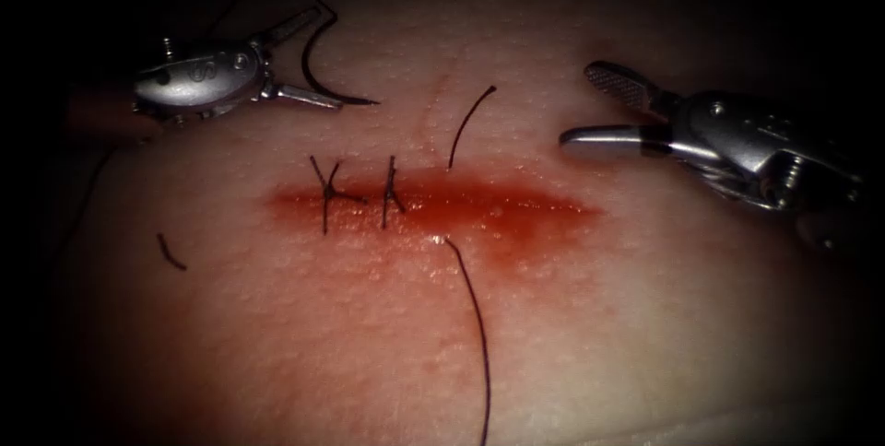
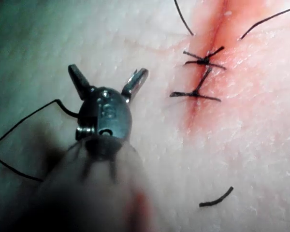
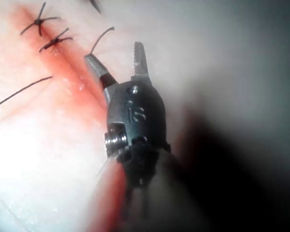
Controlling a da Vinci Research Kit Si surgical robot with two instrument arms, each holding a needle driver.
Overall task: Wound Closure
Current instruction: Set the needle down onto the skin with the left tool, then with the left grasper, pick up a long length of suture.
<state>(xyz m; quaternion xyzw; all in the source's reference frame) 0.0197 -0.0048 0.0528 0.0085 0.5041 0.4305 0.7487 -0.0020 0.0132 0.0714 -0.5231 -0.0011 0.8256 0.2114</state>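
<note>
Steel L tool [image 1: 323, 57]: up-left of cut [image 1: 516, 211], jaws spread wide; grips nothing as far as I can tell.
Needle [image 1: 359, 100]: lies by L tool's spread jaws, arc btwn them, bulge twd the tool, open side facing right. Tip points right, twd cut's upper edge. Looks free on tissue [image 1: 645, 317], not in it.
R tool [image 1: 579, 103]: right of cut, jaws apart, empty; well apart from needle.
Nearer arm: L, by far.
Thread [image 1: 479, 335]: crosses cut mid-length; short end up, long end runs down.
Stitches [image 1: 327, 193]: two knotted, left part of cut.
Scrap [image 1: 171, 252]: cut end of thread, lower left.
Fluid: red, along cut.
</note>
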